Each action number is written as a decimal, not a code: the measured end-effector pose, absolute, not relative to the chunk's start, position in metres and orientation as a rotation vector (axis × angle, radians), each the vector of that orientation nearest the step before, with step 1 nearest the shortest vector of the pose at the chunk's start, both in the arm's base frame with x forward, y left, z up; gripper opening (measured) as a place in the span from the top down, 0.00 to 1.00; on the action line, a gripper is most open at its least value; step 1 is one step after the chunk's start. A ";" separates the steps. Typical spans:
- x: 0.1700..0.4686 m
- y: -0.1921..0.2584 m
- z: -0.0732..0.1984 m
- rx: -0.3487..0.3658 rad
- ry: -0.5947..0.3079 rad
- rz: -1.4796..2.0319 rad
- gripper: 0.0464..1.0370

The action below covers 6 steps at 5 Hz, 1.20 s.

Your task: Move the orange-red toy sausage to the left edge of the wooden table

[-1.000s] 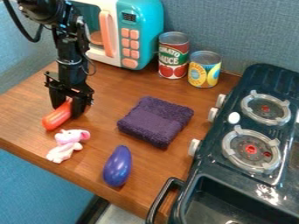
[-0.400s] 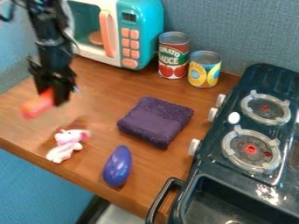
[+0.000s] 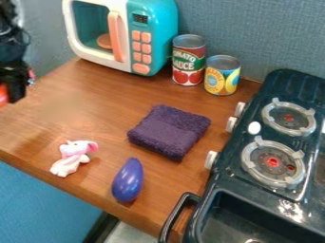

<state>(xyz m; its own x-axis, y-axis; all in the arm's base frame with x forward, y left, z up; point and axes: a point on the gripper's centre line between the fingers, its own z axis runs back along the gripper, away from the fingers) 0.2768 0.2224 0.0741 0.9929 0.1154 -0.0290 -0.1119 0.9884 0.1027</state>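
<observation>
At the left edge of the camera view, my gripper [image 3: 9, 95] is raised above the table, shut on an orange-red object [image 3: 3, 95] that the edge of the view partly cuts off. Below and to the right, a small white and pink plush toy [image 3: 72, 157] lies near the table's front edge. A purple eggplant [image 3: 128, 180] rests to its right. The folded dark purple cloth [image 3: 169, 131] lies mid-table.
A teal and white toy microwave [image 3: 152, 38] stands at the back, with a red tomato can [image 3: 188, 60] and a yellow can [image 3: 222, 76] beside it. The dark stove [image 3: 251, 182] and its sink [image 3: 254, 223] take up the right. The wooden table [image 3: 108, 107] ends at the front left.
My gripper has lifted the orange-red object from beside the plush toy and moved it up and left to the edge of the view. The other things have stayed put.
</observation>
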 end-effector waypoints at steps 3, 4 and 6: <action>0.295 0.260 0.027 0.056 0.129 0.102 0.48; 0.296 0.260 0.028 0.042 0.138 0.076 0.48; 0.297 0.267 0.030 0.029 0.163 0.074 0.10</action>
